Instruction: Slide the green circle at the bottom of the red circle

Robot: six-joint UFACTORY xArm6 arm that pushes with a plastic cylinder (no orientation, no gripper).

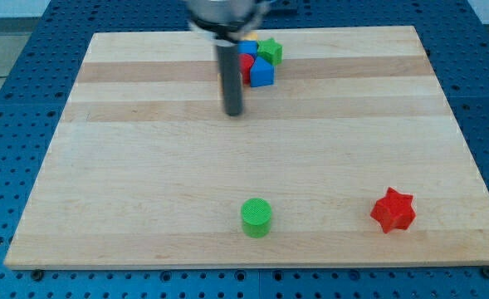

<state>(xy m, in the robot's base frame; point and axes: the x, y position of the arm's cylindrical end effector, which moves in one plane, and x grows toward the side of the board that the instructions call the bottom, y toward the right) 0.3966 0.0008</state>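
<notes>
Camera view: my tip (pixel 233 113), a bare-rod end effector pinching nothing, stands beside the half-hidden red circle (pixel 246 64), well apart from the green circle (pixel 256 218) near the counter's (pixel 128 183) bottom edge, so I'd loop beneath it and push upward, stopping just short.

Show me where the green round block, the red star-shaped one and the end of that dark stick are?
green circle (pixel 256 213): camera view, on its flat top face.
red star (pixel 393 209): camera view, on its middle.
my tip (pixel 234 113): camera view, the rod's very lower end.
</notes>
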